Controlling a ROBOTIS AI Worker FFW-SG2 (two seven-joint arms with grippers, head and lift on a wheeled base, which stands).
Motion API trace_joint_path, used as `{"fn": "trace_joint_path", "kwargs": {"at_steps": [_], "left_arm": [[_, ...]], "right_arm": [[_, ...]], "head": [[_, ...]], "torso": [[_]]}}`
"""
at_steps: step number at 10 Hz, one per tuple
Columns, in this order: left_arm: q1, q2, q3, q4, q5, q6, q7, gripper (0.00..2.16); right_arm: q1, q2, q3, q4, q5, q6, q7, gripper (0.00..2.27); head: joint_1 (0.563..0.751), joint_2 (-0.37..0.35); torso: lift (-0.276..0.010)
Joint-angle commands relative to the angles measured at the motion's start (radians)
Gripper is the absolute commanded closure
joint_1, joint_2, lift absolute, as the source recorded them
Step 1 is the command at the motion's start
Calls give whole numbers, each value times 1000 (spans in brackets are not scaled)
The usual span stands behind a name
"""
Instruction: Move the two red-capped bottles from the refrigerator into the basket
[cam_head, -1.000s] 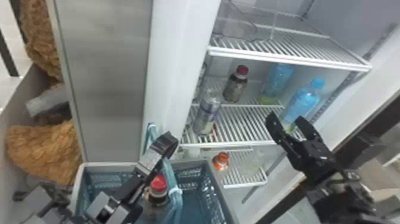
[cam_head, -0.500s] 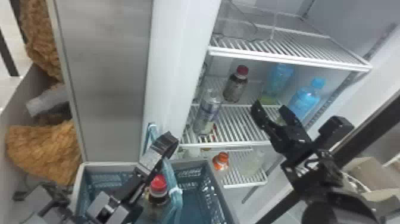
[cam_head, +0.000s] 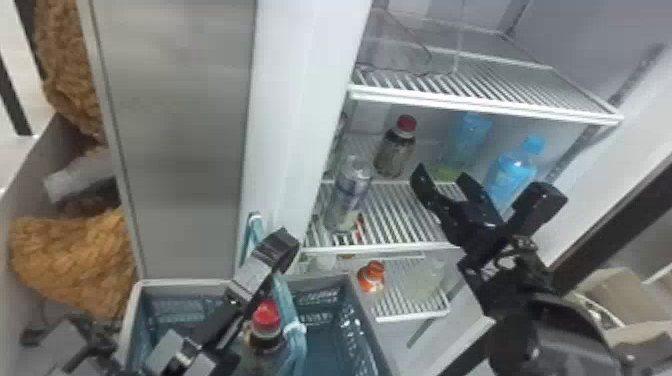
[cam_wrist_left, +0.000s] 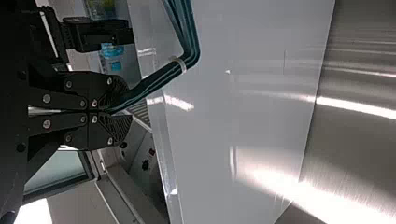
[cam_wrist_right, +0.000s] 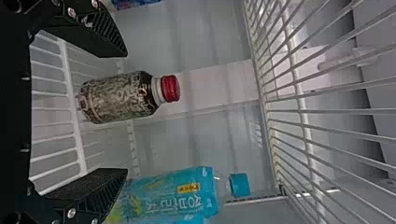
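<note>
On the middle refrigerator shelf stands a dark red-capped bottle (cam_head: 395, 154). My right gripper (cam_head: 442, 176) is open at that shelf, in front and to the right of the bottle. In the right wrist view, the red-capped bottle (cam_wrist_right: 119, 97) appears beyond the gap of the open right gripper (cam_wrist_right: 125, 113), untouched. Another red-capped bottle (cam_head: 265, 325) is upright in the teal basket (cam_head: 327, 345), partly behind the handle. My left gripper (cam_head: 282, 247) is at the basket handle (cam_head: 295, 327); the left wrist view has the left gripper (cam_wrist_left: 112, 112) shut on the teal handle (cam_wrist_left: 156, 77).
Beside the shelf bottle are a clear bottle (cam_head: 347, 195) on its left and blue bottles (cam_head: 510, 172) on its right. The upper wire shelf (cam_head: 480, 102) hangs above. An orange-capped bottle (cam_head: 371, 277) is on the lower shelf, and the refrigerator's side wall (cam_head: 630, 150) borders the right arm.
My right gripper has moved left and slightly farther into the refrigerator, towards the shelf's red-capped bottle, and its arm has turned. The left gripper has stayed at the handle.
</note>
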Motion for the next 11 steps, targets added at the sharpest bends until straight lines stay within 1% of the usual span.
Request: {"fn": "trace_joint_path", "kwargs": {"at_steps": [1, 3, 8, 11], "left_arm": [[0, 0, 0, 0, 0, 0, 0, 1204], [0, 2, 0, 2, 0, 0, 0, 1204], [0, 6, -2, 2, 6, -2, 0, 1204], [0, 8, -4, 2, 8, -5, 0, 1204]], "right_arm": [[-48, -9, 19, 61, 7, 5, 0, 134], [-92, -17, 43, 105, 23, 15, -3, 134], [-181, -31, 67, 198, 51, 27, -12, 134], [-225, -35, 83, 240, 63, 27, -15, 134]], "head": [[675, -350], [672, -350], [667, -350], [658, -350]], "torso": [[0], [0], [0], [0]]}}
